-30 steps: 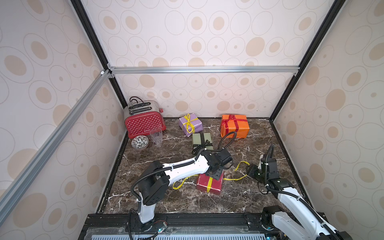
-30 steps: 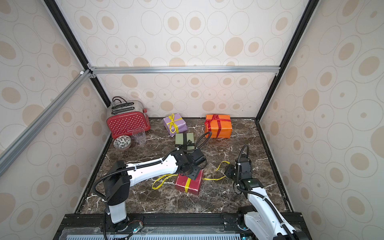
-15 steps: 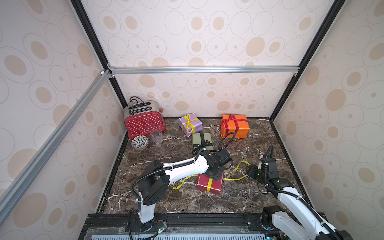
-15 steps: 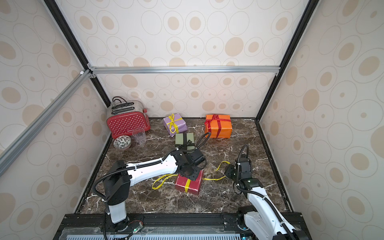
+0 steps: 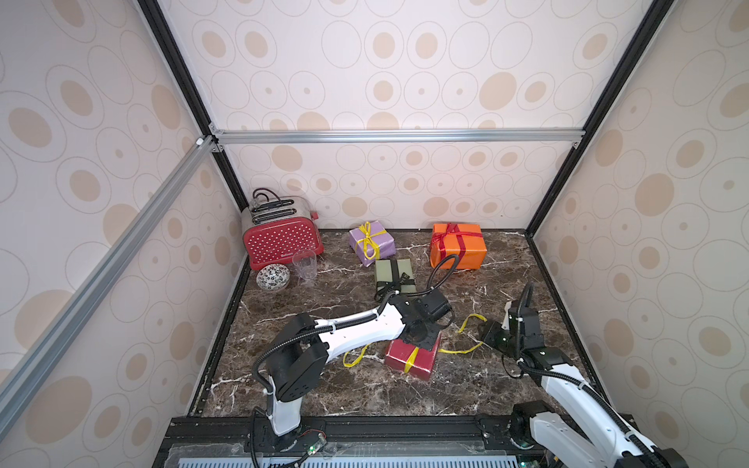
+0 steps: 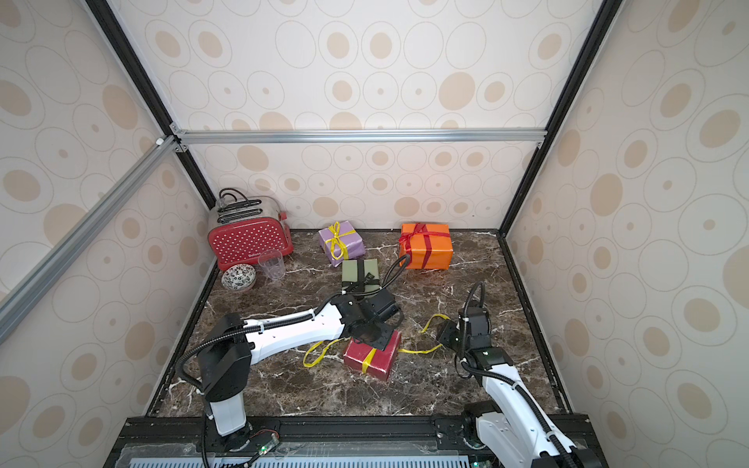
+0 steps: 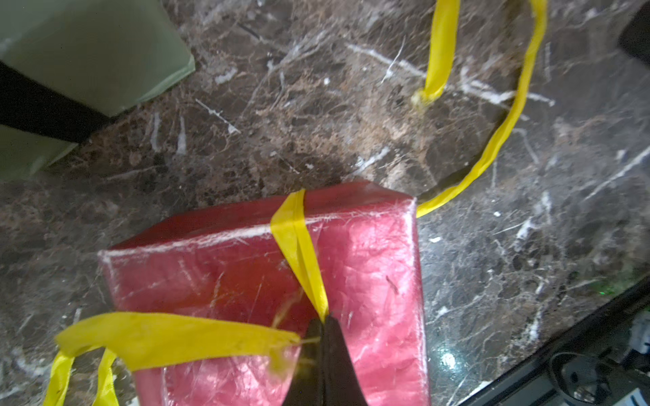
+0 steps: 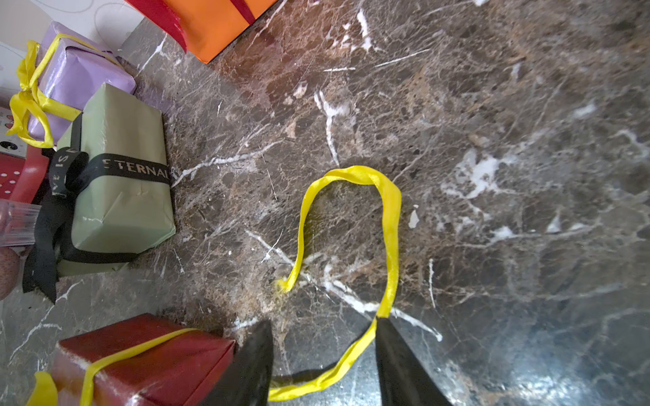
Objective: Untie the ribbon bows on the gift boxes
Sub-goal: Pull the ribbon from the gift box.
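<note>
On the dark red gift box (image 7: pixel 369 267) my left gripper (image 7: pixel 323 320) is shut on the yellow ribbon (image 7: pixel 295 246) where its strands cross on top. The ribbon's loose end (image 8: pixel 390 225) trails over the marble and passes below the fingers of my open right gripper (image 8: pixel 322 323), which hovers right of the box (image 5: pixel 409 358). Behind stand the olive green box (image 5: pixel 393 271) with its black lettered bow (image 8: pixel 63 168), the lilac box (image 5: pixel 381 243) with a tied yellow bow (image 5: pixel 367 239), and the orange box (image 5: pixel 466 251) with a tied red bow (image 5: pixel 452 233).
A red white-dotted toaster (image 5: pixel 281 239), a clear cup (image 5: pixel 304 263) and a patterned bowl (image 5: pixel 272 277) sit in the back left corner. Patterned walls close in the marble floor (image 5: pixel 364 389) on three sides; a black rail (image 5: pixel 364 423) runs along the front.
The left gripper has closed onto the yellow ribbon on top of the dark red box. The right arm has stayed where it was.
</note>
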Controlling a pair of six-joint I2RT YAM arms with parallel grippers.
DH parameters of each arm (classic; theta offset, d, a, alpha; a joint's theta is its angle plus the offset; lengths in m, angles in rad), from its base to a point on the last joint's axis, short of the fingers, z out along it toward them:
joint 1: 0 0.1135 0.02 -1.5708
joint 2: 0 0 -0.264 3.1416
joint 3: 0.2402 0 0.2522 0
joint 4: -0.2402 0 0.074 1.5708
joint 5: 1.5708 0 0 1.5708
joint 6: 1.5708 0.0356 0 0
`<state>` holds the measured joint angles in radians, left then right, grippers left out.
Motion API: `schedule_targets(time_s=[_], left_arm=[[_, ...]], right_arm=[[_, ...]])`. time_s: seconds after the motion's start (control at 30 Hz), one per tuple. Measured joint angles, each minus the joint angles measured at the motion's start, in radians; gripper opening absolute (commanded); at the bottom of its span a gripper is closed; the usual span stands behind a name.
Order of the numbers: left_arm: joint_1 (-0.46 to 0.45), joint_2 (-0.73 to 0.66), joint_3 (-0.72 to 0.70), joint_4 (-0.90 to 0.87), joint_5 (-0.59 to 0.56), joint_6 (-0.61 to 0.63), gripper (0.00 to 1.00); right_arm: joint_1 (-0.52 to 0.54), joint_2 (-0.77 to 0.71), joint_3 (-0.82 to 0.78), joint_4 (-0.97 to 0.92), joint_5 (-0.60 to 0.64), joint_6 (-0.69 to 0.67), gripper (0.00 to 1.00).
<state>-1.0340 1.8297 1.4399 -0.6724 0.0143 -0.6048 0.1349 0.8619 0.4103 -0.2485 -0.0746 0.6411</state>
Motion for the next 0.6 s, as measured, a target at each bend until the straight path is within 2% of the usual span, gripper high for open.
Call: schedule_targets(time_s=[0.37, 0.6], left_arm=[[0.002, -0.195, -0.024, 0.205, 0.014, 0.003, 0.0], [0.007, -0.185, 0.026, 0.148, -0.025, 0.007, 0.0]], right_arm=[[0.008, 0.098, 0.0, 0.126, -0.187, -0.004, 0.49], [0.028, 0.132, 0.0, 0.139, -0.22, -0.017, 0.49]])
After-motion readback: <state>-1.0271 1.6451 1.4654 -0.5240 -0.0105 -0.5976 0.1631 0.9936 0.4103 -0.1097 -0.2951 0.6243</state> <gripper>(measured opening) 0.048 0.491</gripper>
